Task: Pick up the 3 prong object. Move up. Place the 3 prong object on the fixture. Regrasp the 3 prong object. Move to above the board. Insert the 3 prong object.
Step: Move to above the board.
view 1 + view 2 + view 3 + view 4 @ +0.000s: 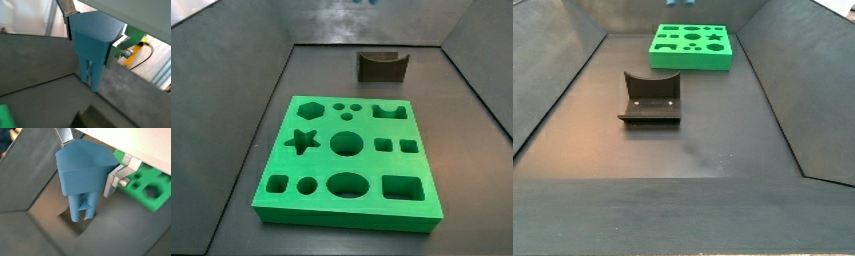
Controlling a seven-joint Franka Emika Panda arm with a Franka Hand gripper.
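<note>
Both wrist views have my claw (87,165) clamped on the 3 prong object (81,180), lifted off the floor. Side views miss the claw; the fixture (649,97) sits empty, so placing, regrasping and inserting into the board (348,158) probably remain.

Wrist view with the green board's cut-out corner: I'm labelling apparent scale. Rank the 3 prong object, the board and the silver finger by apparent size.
1. 3 prong object, gripped in the pincer above the dark floor; nearness to the camera exaggerates it.
2. Board, only a corner showing.
3. Finger.
</note>
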